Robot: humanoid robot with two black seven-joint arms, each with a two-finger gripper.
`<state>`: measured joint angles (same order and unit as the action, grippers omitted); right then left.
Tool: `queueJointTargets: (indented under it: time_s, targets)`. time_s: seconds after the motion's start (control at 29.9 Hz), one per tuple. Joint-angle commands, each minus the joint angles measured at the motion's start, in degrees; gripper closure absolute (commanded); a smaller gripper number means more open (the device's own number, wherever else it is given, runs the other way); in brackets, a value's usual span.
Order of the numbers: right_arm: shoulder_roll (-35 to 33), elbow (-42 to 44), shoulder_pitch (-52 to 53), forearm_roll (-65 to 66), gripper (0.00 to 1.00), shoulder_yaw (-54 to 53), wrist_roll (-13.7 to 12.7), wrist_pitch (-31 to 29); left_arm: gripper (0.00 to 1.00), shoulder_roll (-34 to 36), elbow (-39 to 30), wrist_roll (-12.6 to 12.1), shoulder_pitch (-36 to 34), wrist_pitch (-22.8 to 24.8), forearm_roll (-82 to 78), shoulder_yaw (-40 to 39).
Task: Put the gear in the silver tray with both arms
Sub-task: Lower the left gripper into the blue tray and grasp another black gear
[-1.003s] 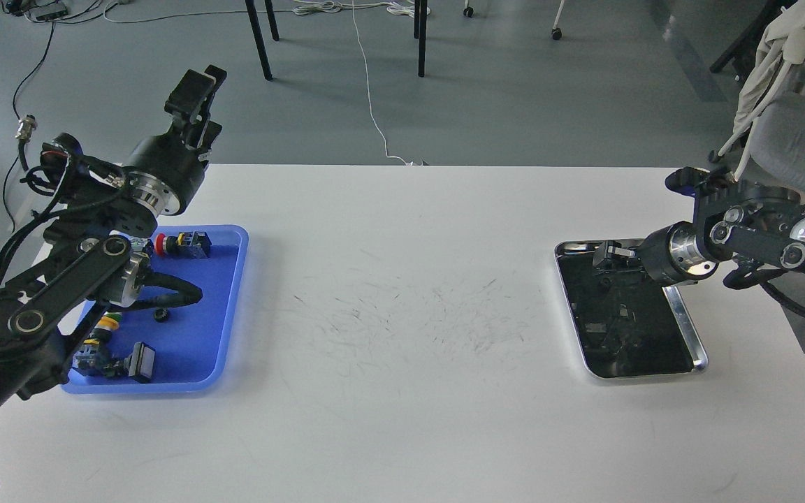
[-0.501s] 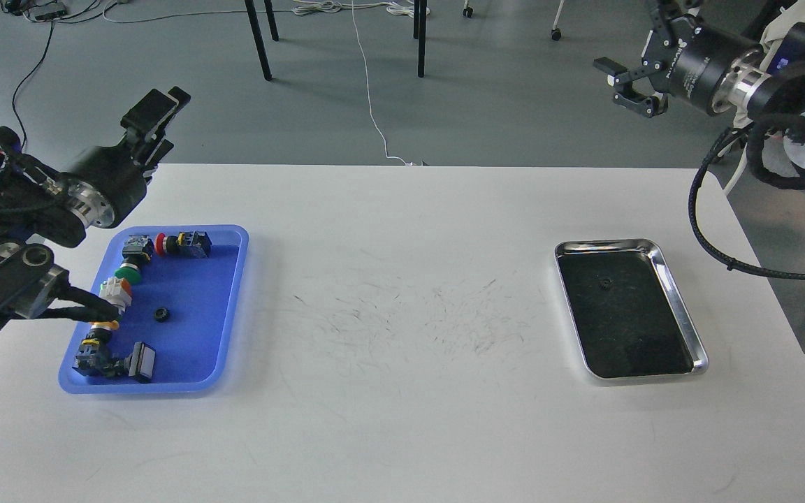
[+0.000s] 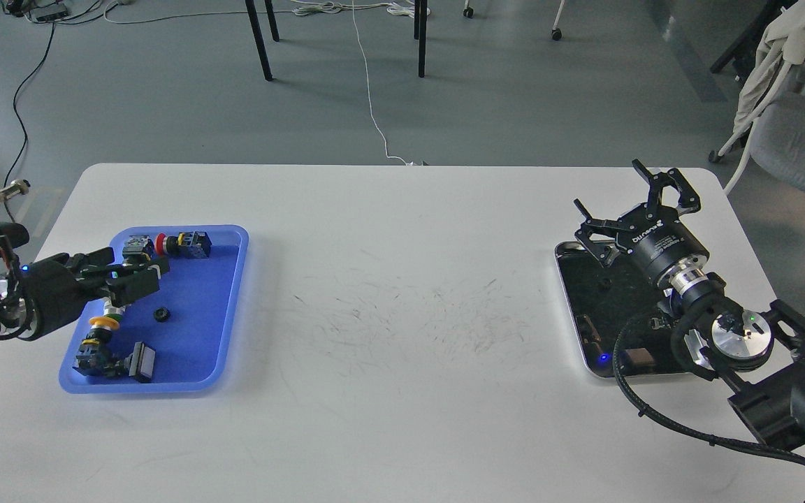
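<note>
Head view: on the white bench [image 3: 402, 293], a small black gear [image 3: 605, 283] lies in the silver tray [image 3: 564, 293] at right, just near of the right gripper [image 3: 629, 206], fingers spread wide. The left gripper [image 3: 138, 272], narrow, hovers over the blue tray [image 3: 193, 328].

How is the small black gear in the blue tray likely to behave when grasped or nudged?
The gear looks stiff and probably light, being tiny beside the push buttons. It lies flat on the blue tray, so a nudge would likely slide it. Its low profile may make pinching fiddly.
</note>
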<state>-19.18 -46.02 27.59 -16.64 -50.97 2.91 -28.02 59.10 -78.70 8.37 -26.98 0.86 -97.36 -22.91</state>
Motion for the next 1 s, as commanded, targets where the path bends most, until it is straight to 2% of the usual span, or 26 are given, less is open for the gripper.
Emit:
queueJointTargets:
  time_s: [0.0, 0.23, 0.53, 0.7, 0.97]
  targets:
    - [-0.24, 0.23, -0.08, 0.03, 0.02, 0.16, 0.07, 0.02, 0.03, -2.06, 0.92, -0.29, 0.17, -1.03, -7.12, 1.11]
    - [-0.33, 0.05, -0.08, 0.12, 0.02, 0.61, -0.01, 0.02, 0.04, -5.40, 4.26, -0.46, 0.35, -1.47, -10.04, 1.20]
    - [-0.42, 0.05, -0.16, 0.12, 0.02, 0.61, 0.07, 0.02, 0.14, -8.04, 10.23, -0.37, 0.35, -1.65, -9.87, 3.39]
    - [-0.51, -0.30, -0.16, 0.12, 0.02, 0.61, 0.07, 0.02, 0.15, -9.88, 12.78, -0.37, 0.35, -2.18, -9.96, 3.66]
    - [-0.68, -0.56, -0.16, 0.12, 0.02, 0.17, 0.07, 0.02, 0.43, -10.59, 16.21, -0.20, 0.35, -2.26, -10.04, 3.83]
